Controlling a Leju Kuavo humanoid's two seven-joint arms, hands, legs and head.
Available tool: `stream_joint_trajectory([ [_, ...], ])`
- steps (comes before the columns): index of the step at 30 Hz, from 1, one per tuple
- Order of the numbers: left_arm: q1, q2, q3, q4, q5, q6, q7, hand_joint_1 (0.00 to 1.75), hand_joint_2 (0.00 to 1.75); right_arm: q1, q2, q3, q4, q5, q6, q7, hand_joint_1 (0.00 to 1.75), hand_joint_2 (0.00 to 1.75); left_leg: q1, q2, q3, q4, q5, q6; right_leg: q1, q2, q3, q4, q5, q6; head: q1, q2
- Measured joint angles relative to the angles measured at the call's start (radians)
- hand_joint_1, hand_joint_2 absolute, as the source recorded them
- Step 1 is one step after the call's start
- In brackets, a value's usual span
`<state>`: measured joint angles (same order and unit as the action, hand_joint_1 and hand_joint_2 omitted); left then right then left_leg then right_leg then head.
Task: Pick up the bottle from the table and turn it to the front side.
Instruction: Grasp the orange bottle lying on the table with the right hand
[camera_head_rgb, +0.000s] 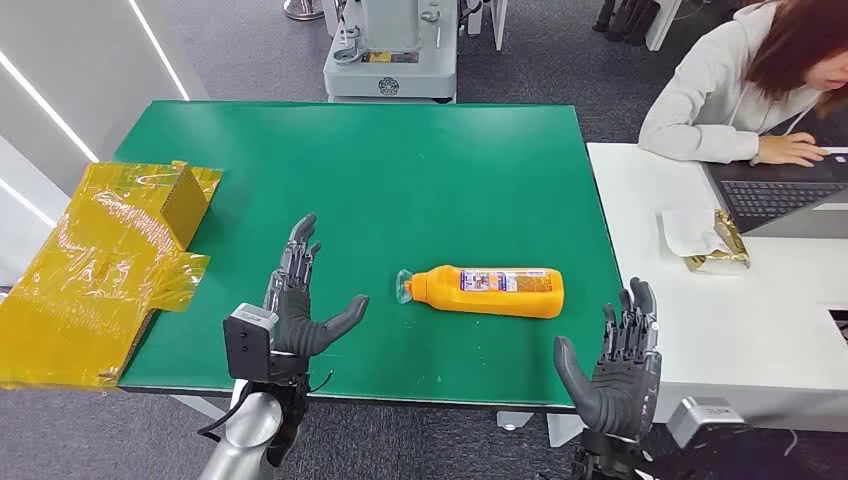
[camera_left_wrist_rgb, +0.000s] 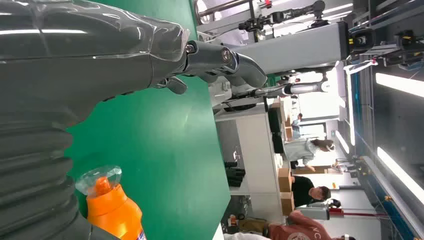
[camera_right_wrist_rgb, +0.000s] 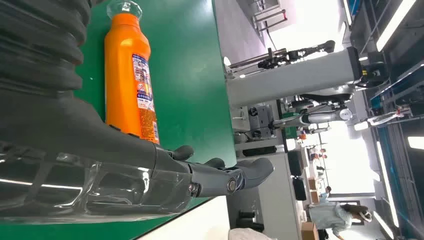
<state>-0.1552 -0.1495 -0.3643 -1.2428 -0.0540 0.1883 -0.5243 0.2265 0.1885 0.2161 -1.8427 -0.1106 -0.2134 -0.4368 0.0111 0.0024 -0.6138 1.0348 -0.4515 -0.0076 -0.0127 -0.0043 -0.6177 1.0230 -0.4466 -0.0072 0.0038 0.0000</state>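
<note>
Two hands hover over the near part of a green desk, neither holding anything. At the far left, crumpled yellow plastic sheeting with a yellow-wrapped box drapes over the desk's left edge. Next comes the left hand, its fingers released and spread, thumb pointing right toward the orange bottle. That bottle lies on its side near the desk's middle, slightly toward the near edge, clear cap to the left and printed label facing up, apart from both hands. Right of it, at the near right corner, the right hand is likewise released, fingers apart. Farther right stands a white desk bearing a gold-wrapped packet and a laptop, where a person in a grey hoodie is seated.
</note>
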Motion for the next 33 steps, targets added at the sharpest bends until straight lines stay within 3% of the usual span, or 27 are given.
stream_joint_trajectory([
  [24, 0.099, 0.043, 0.043, -0.066, 0.003, 0.042, -0.022, 0.00, 1.75, -0.020, -0.049, 0.107, 0.138, -0.045, -0.015, -0.062, 0.00, 1.75, 0.000, 0.000, 0.000, 0.000, 0.000, 0.000, 0.000, 0.000, 0.000, 0.000, -0.001, 0.000, 0.000, 0.000],
  [29, 0.095, 0.032, 0.043, -0.066, -0.008, 0.042, -0.018, 0.00, 1.75, -0.022, -0.067, 0.103, 0.139, 0.058, -0.071, -0.055, 0.00, 1.75, 0.000, 0.000, 0.000, 0.000, 0.000, 0.000, 0.000, 0.000, 0.000, 0.000, -0.001, 0.000, 0.000, 0.000],
  [33, 0.080, 0.018, 0.043, -0.062, -0.012, 0.037, -0.017, 0.00, 1.75, -0.036, -0.089, 0.092, 0.149, 0.259, -0.135, -0.026, 0.00, 1.75, 0.000, 0.000, 0.000, 0.000, 0.000, 0.000, 0.000, 0.000, 0.000, 0.000, -0.001, 0.000, 0.000, 0.000],
])
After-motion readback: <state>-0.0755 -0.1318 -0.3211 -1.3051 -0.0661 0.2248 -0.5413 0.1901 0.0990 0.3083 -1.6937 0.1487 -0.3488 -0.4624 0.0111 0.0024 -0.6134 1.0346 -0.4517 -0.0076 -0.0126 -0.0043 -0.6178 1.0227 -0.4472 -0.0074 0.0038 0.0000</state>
